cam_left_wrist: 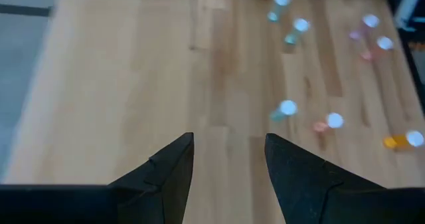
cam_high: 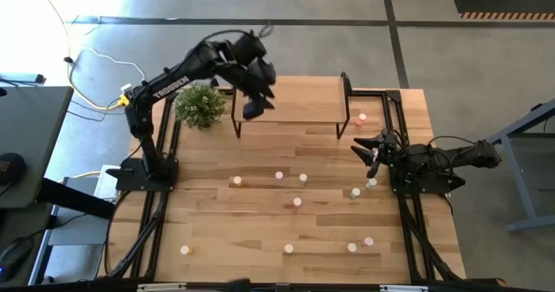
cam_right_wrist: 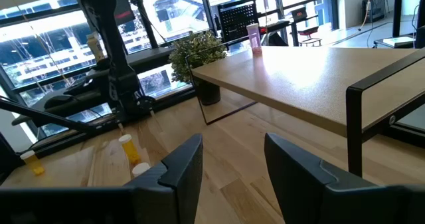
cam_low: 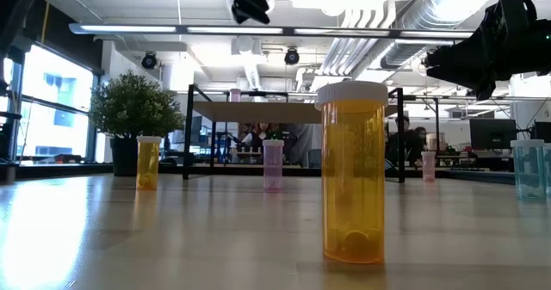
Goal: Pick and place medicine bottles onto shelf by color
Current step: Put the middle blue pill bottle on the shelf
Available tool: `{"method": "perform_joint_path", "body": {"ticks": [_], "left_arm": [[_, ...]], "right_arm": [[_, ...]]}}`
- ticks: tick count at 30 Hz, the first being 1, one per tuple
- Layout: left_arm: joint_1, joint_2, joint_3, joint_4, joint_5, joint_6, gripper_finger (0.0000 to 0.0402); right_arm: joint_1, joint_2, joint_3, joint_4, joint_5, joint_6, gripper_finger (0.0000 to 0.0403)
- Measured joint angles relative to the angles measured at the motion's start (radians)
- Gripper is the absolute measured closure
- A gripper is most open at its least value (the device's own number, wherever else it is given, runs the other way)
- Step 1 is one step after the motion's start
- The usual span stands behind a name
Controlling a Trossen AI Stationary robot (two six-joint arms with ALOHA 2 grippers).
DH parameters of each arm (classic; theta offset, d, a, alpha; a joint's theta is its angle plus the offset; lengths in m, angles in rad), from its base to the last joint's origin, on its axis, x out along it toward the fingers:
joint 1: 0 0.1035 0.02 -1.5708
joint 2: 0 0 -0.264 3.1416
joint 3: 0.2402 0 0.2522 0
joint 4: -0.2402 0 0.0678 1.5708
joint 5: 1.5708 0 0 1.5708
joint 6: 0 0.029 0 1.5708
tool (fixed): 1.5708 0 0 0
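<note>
My left gripper (cam_high: 254, 108) (cam_left_wrist: 229, 159) hangs open and empty high above the left end of the shelf (cam_high: 290, 100), a light-wood board on black legs. A pink bottle (cam_right_wrist: 253, 37) stands upright on that end of the shelf top. Several more medicine bottles stand upright on the table in front of the shelf: a pink one (cam_high: 279, 176), a pale green one (cam_high: 303, 178), and an orange one (cam_low: 353, 174) close to the low camera. My right gripper (cam_high: 366, 150) (cam_right_wrist: 232, 159) waits open and level at the table's right side.
A green potted plant (cam_high: 199, 106) stands just left of the shelf. Another bottle (cam_high: 362, 117) stands by the shelf's right legs. More bottles (cam_high: 368, 241) are scattered near the front edge. Bare wood lies between the shelf and the bottle row.
</note>
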Motion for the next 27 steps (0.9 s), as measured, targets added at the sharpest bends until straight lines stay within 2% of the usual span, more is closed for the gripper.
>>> {"method": "perform_joint_path", "body": {"ticks": [4,11,22,27], "left_arm": [[-0.063,-0.026,-0.106,0.055,0.005,-0.026,0.0227],[-0.171,-0.134,-0.345,0.271,0.014,-0.126,0.0227],[-0.356,-0.338,-0.706,0.609,-0.146,-0.284,0.0227],[-0.413,-0.420,-0.854,0.749,-0.158,-0.345,0.0227]], "right_arm": [[0.000,0.000,0.000,0.000,0.000,0.000,0.0249],[0.000,0.000,0.000,0.000,0.000,0.000,0.0249],[0.000,0.000,0.000,0.002,0.000,0.053,0.0249],[0.000,0.000,0.000,0.006,0.000,0.057,0.0249]]}}
